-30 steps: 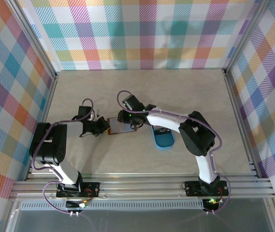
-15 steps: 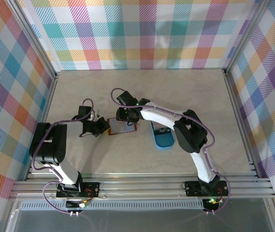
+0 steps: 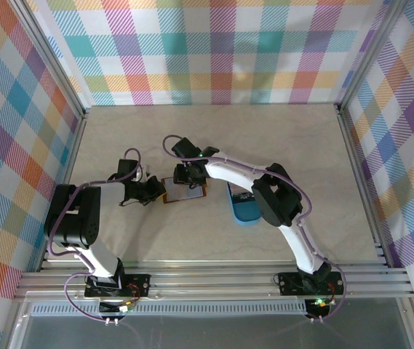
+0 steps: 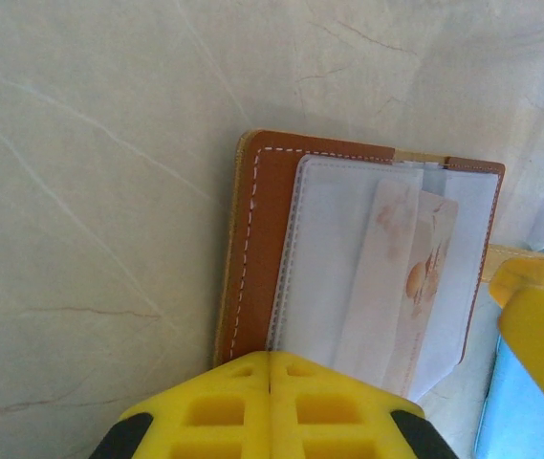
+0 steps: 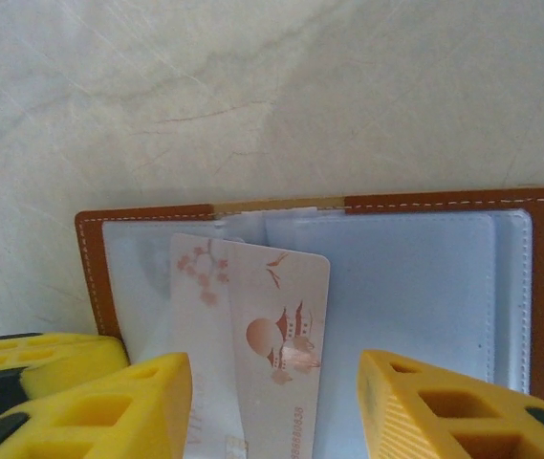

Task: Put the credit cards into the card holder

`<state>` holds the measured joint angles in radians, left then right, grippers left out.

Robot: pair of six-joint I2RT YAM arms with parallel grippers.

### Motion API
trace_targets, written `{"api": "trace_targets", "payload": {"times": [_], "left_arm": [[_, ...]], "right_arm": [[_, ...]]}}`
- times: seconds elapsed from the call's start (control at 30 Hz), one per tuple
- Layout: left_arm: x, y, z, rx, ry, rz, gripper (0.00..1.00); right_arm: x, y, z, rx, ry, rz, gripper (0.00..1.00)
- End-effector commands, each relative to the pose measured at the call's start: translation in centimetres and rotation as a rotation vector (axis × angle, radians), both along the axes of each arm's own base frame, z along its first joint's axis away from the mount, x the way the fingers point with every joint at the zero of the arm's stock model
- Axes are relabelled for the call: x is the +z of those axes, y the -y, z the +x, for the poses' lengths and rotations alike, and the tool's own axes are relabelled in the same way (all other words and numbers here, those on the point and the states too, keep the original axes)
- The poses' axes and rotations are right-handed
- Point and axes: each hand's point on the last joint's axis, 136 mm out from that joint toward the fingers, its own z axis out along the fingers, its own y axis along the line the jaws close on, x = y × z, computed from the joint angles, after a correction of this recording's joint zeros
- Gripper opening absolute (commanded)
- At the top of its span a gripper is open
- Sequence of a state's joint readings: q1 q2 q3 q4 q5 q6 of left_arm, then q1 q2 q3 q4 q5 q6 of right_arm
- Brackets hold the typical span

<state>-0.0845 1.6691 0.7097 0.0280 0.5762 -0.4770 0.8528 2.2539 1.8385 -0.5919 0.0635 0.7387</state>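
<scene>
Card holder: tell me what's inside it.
Clear plastic sleeves line the open card holder, and one pale printed credit card sits among them. The card hides whatever lies beneath it, and the left fingers cover one edge of the holder.

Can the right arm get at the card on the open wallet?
Probably yes: the right tool hangs open over the card on the open card holder, nothing between them; the shut left tool sits at the holder's edge.

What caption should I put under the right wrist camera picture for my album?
Open right gripper hovers over a credit card resting on the opened brown card holder.
</scene>
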Motion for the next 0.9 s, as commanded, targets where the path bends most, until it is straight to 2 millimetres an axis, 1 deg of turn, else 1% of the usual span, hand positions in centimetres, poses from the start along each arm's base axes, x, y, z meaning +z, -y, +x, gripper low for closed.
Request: {"api": "trace_targets", "payload": {"times": [0.0, 0.23, 0.47, 0.73, 0.87], "left_arm": [[-0.5, 0.2, -0.5, -0.019, -0.028, -0.001, 0.06], [-0.6, 0.2, -0.6, -0.018, -0.031, 0.000, 0.07], [-0.6, 0.2, -0.6, -0.019, -0.030, -0.002, 0.07], [-0.6, 0.2, -0.6, -0.018, -0.029, -0.003, 0.07], [-0.6, 0.2, -0.7, -0.018, -0.030, -0.003, 0.07]], "right_arm": [[-0.3, -0.4, -0.6, 0.036, -0.023, -0.016, 0.49], [-0.9, -0.6, -0.6, 0.039, -0.036, -0.022, 0.49], [-1.3, -0.9, -0.7, 0.048, -0.050, -0.015, 0.45], [-1.9, -1.0, -0.8, 0.045, -0.063, -0.017, 0.45], [-2.0, -1.2, -0.9, 0.052, -0.065, -0.017, 0.43]]}}
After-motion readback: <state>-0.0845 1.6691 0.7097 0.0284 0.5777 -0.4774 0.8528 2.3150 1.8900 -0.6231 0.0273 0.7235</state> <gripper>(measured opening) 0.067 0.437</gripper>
